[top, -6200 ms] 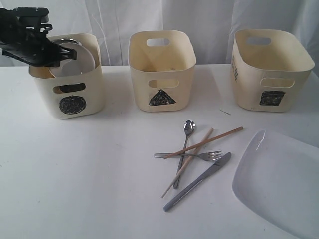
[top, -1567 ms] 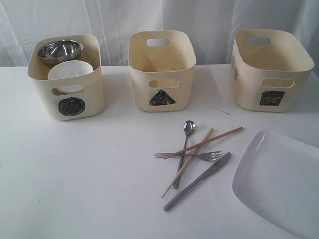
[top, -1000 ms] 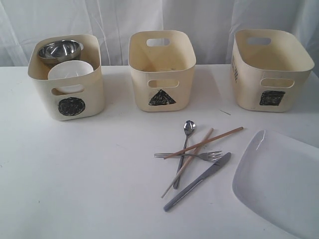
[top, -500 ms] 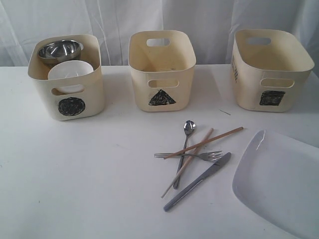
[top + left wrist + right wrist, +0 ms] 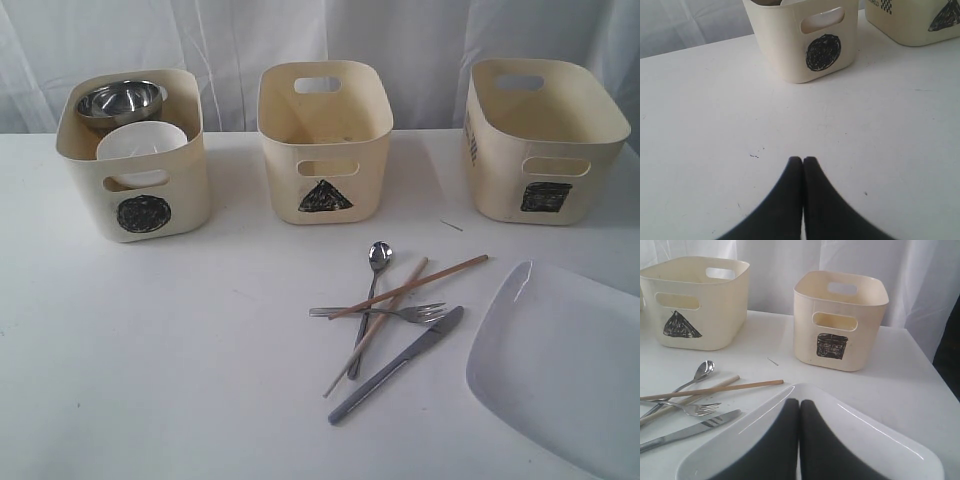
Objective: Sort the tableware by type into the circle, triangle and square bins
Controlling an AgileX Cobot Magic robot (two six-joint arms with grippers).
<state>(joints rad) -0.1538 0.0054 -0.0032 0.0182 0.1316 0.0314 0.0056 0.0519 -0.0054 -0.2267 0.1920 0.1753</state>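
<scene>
Exterior view: neither arm shows here; three cream tubs stand in a row at the back of the white table (image 5: 200,350).
Left gripper (image 5: 803,160): fingertips pressed together on nothing, hanging over bare table in front of the circle tub.
Circle bin (image 5: 185,185): leftmost. The steel bowl (image 5: 120,100) sits at the back and the small white bowl (image 5: 140,140) in front, so round vessels seem to belong here. No mugs can be seen.
Triangle bin (image 5: 285,170): middle; what shows of its inside looks empty. Probably meant for the cutlery lying just before it.
Loose cutlery: spoon (image 5: 380,255), fork (image 5: 415,314) and two wooden chopsticks (image 5: 440,272) lie crossed in one heap, the knife beside them, unsorted.
Square bin (image 5: 500,185): rightmost; nothing visible inside.
Plate (image 5: 560,370): flat on the table at front right, just beside the knife.
Right gripper (image 5: 799,402): pinched closed and empty, poised above the plate's near rim; likely it must spread before taking that rim.
</scene>
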